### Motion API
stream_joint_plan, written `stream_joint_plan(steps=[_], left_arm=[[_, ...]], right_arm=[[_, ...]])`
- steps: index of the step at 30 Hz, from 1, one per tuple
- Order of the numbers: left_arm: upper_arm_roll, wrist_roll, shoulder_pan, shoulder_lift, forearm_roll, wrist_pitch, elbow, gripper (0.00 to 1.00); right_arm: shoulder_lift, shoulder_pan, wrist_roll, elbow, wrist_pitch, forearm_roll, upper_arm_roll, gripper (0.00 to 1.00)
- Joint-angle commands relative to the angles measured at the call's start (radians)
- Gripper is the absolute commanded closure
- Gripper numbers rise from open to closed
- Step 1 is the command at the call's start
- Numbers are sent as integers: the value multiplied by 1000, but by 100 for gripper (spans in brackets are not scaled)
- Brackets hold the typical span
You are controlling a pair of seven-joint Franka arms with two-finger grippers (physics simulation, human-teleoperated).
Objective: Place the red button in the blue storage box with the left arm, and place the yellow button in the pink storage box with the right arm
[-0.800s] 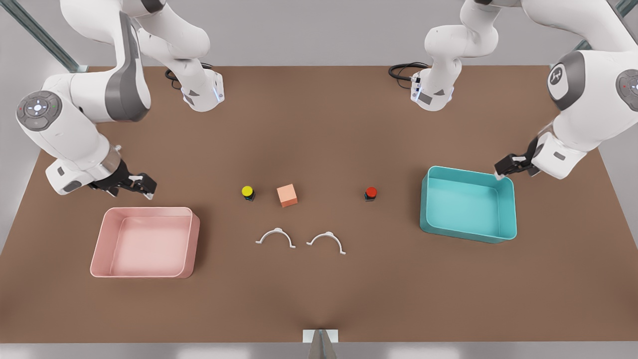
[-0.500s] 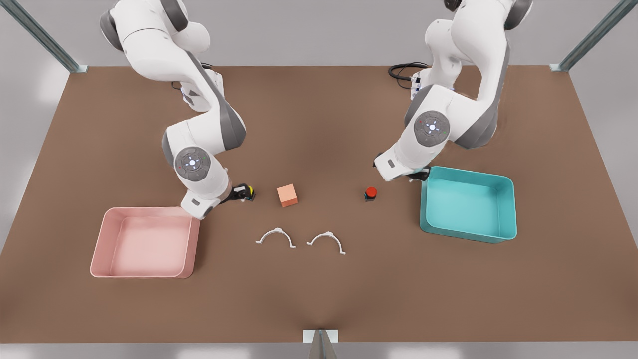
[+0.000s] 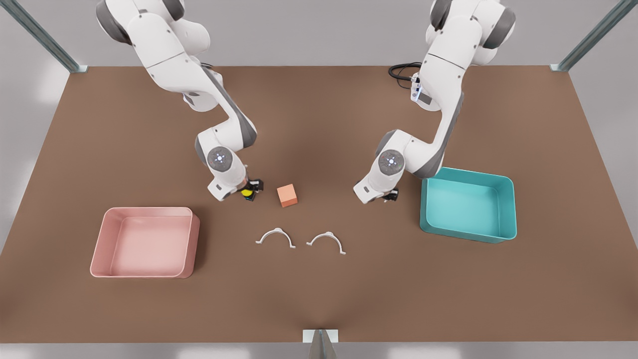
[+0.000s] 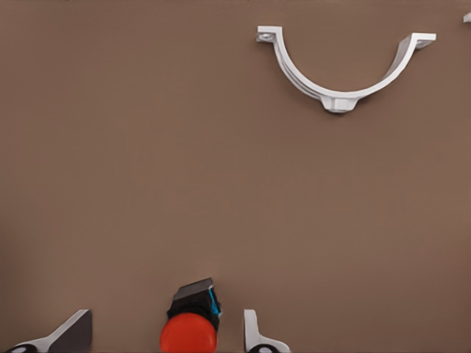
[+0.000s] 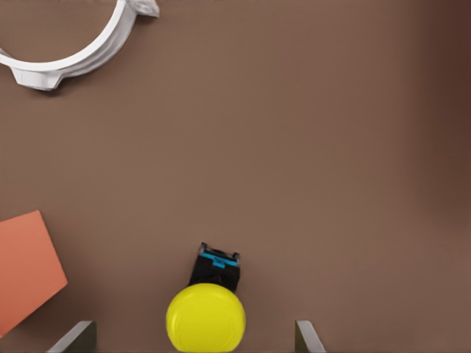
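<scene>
On the brown table (image 3: 319, 289), at the front view's left, the shallow pale pink rectangular plastic storage box (image 3: 145, 243) lay flat near the front edge, with nothing inside it. Farther back and to its right, the right gripper (image 3: 247, 190) was lowered over the tiny yellow button with a round cap on a small black base (image 3: 246, 192). In the right wrist view the yellow button (image 5: 206, 316) stood on the table between the two fingers (image 5: 73, 338), which were spread wide apart, with a clear gap on either side of the cap. Just to the right of it sat a small orange cube (image 3: 287, 195), apart from the button. Nearer the front edge lay two white curved plastic clips (image 3: 275, 236) side by side, arches upward in the front view.

To the right of the cube, the left gripper (image 3: 384, 195) hung low at the table, close to the blue box's left wall. In the left wrist view the tiny red button with a round cap on a black base (image 4: 190, 329) stood on the table between the left fingers (image 4: 256, 338), which were apart and not touching it. At the front view's right, the shallow teal-blue rectangular plastic storage box (image 3: 468, 204) sat with nothing in it.
</scene>
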Motion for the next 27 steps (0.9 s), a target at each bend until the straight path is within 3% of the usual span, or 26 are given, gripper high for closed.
stream_joint_plan(steps=[1, 11, 12, 14, 17, 21, 27], left_arm=[[0, -115, -1, 6, 1, 105, -13, 0], [-2, -138, -10, 21, -7, 102, -115, 1], [-2, -138, -14, 29, -7, 102, -115, 7], [-3, -151, -25, 29, -8, 102, -131, 7], [-3, -154, -31, 29, -8, 102, -137, 25], [-3, -154, -30, 34, -8, 102, -135, 48], [0, -151, -19, -35, -8, 73, -131, 52]], right_arm=[[18, -1, 279, -7, 162, 4, 1, 0], [67, 5, 320, -61, 210, -2, 19, 0], [69, 5, 325, -69, 211, -2, 25, 0], [76, 3, 325, -70, 214, -2, 25, 0], [101, 3, 325, -69, 236, -2, 22, 0], [109, -4, 321, -69, 240, -2, 13, 36], [110, -12, 311, -69, 237, -19, 13, 49]])
